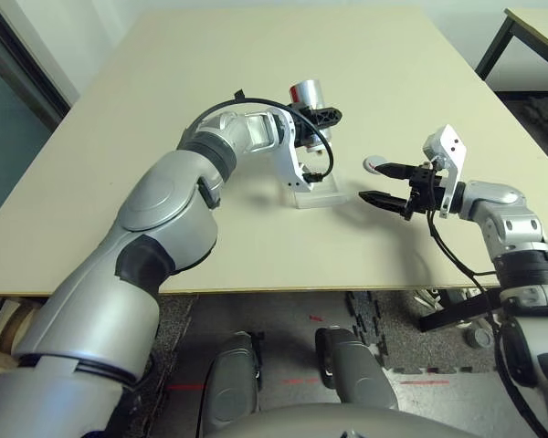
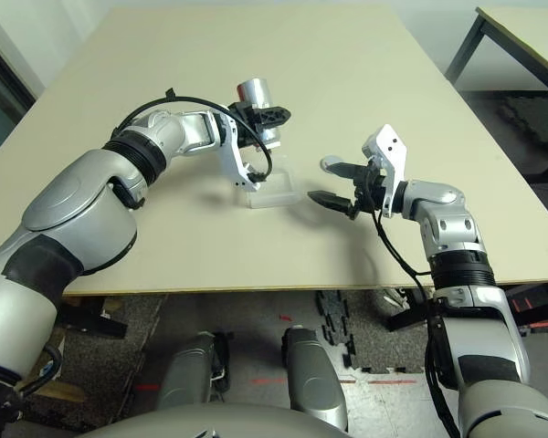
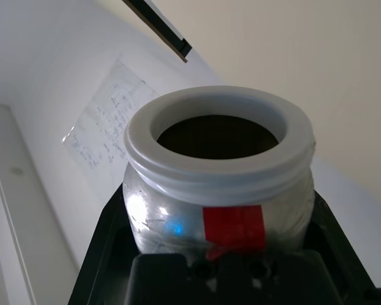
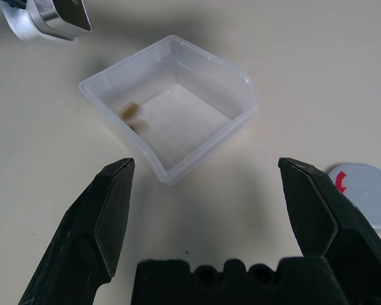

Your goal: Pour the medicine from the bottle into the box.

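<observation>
Right gripper (image 4: 203,210) jaws released near box (image 4: 171,108); medicine (image 4: 130,111) already inside. Left gripper (image 1: 315,117) grasps uncapped bottle (image 3: 219,178). Pour looks done; next, set bottle on desk (image 1: 164,109).

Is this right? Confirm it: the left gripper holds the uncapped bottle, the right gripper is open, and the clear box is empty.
Not quite: the box is not empty. The right wrist view shows the medicine lying inside it. The left gripper does hold the uncapped bottle, and the right gripper is open.
</observation>
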`<control>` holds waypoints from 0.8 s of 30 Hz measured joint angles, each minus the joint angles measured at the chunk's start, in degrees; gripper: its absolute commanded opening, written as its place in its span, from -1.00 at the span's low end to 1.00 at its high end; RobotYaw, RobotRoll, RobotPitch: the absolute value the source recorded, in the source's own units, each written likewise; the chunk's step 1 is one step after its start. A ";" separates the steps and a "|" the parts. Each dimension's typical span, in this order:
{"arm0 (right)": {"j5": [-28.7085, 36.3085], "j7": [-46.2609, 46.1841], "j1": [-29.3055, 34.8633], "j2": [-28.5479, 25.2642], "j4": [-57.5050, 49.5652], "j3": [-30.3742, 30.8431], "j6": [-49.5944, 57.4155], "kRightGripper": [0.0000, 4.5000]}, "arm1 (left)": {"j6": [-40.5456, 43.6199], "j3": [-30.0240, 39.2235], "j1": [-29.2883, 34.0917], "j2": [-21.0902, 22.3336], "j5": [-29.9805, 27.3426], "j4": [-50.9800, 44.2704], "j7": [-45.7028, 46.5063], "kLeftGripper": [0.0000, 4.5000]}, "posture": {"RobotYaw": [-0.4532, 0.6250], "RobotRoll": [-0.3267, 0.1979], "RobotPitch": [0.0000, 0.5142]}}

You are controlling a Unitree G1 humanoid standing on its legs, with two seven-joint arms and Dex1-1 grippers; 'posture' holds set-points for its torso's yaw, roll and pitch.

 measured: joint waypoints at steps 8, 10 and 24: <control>0.03 0.15 0.09 -0.10 0.00 0.02 -0.93 1.00 | -2.58 10.68 1.19 0.38 -10.80 1.35 -10.72 0.18 | -0.48 0.25 -0.65; -0.17 0.25 0.09 -0.12 0.00 0.07 -1.21 1.00 | -3.02 18.36 2.71 0.95 -18.51 1.35 -18.08 0.18 | -0.48 0.25 -0.65; -0.39 1.28 0.09 -0.18 0.02 1.68 -1.93 1.00 | 16.06 61.94 17.10 1.08 -64.64 -3.62 -54.90 0.18 | -0.45 0.25 -0.64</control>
